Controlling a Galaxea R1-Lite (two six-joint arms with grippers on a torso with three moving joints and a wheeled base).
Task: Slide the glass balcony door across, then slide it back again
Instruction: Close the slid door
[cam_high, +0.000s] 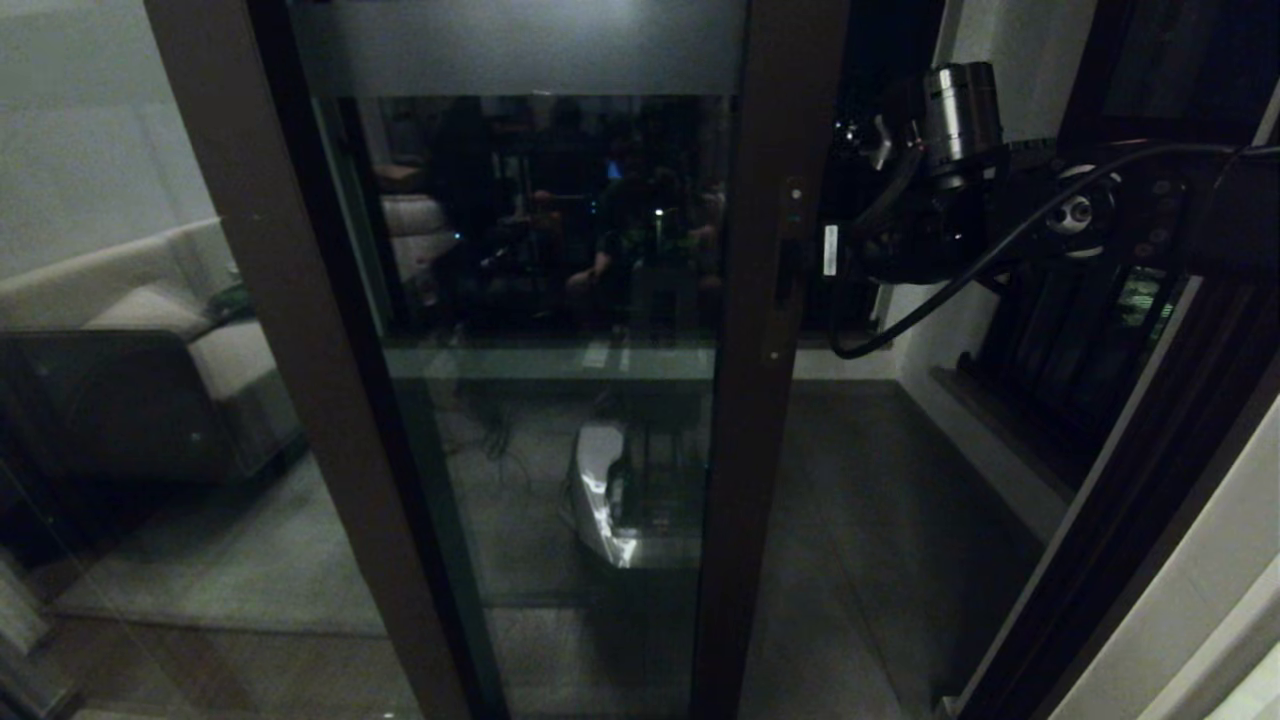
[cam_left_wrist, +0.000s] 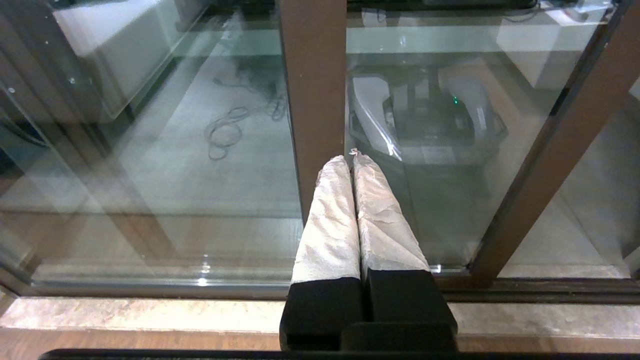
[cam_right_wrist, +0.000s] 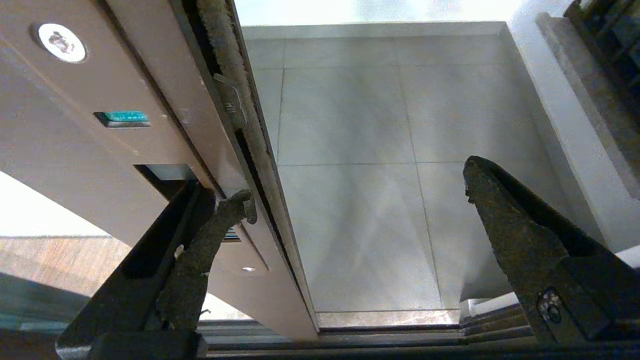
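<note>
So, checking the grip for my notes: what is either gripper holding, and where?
Nothing is clamped. The right gripper is open, one fingertip hooked in the glass balcony door's handle slot.

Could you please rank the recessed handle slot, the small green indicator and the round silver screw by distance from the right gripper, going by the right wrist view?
From the right gripper, open astride the brown door stile:
1. Narrow recessed handle slot, where one of its fingers hooks in.
2. Small green indicator, farther along the stile's face.
3. Round silver screw, farthest along the same face.
</note>
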